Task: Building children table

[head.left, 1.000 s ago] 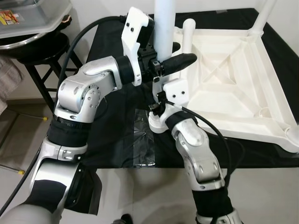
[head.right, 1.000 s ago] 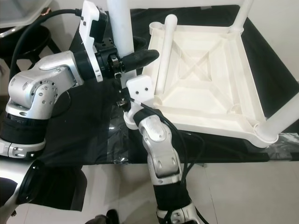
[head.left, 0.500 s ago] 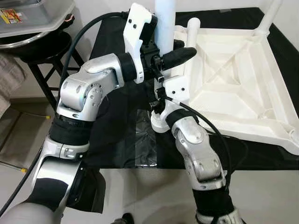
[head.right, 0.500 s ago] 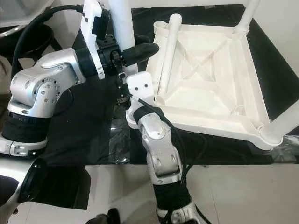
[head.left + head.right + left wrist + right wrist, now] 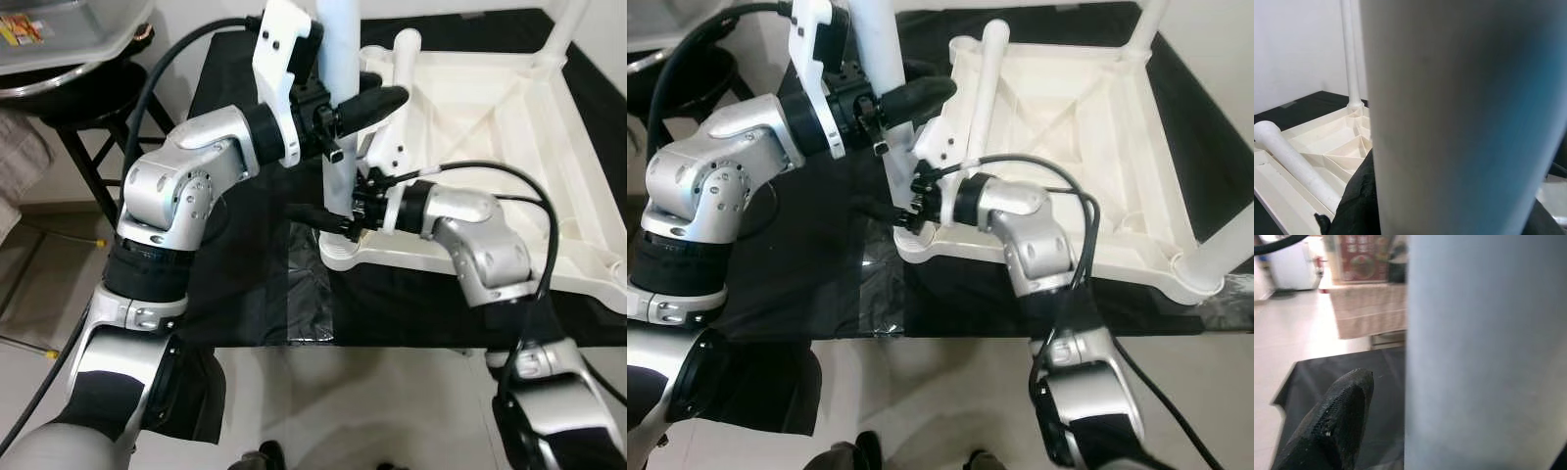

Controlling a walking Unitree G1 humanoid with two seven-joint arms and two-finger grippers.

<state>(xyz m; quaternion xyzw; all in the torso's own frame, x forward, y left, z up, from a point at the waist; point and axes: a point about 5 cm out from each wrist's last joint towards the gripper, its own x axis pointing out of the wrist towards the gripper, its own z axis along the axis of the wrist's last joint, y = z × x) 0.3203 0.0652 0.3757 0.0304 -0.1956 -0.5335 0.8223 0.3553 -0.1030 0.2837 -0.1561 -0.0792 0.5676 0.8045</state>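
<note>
A white children's table top (image 5: pixel 490 127) lies upside down on a black-covered table. One white leg (image 5: pixel 338 59) stands upright in its near-left corner socket. My left gripper (image 5: pixel 343 98) is shut on this leg high up, with one finger (image 5: pixel 377 101) crossing in front of it. My right gripper (image 5: pixel 336 217) straddles the same leg just above the socket. In the right wrist view a gap shows between its finger (image 5: pixel 1337 416) and the leg (image 5: pixel 1484 352). A loose leg (image 5: pixel 397 88) lies inside the top. Two more legs (image 5: pixel 566 29) (image 5: pixel 1225 245) stand in other corners.
A dark stool (image 5: pixel 78 103) carrying a clear lidded bin (image 5: pixel 59 29) stands to the far left. A patch of clear tape (image 5: pixel 309 284) lies on the black cloth near the table's front edge (image 5: pixel 392 338). Pale floor lies below.
My right arm has swung its elbow from below the socket out to the right, while its gripper stays at the leg's base. The left gripper keeps hold of the leg.
</note>
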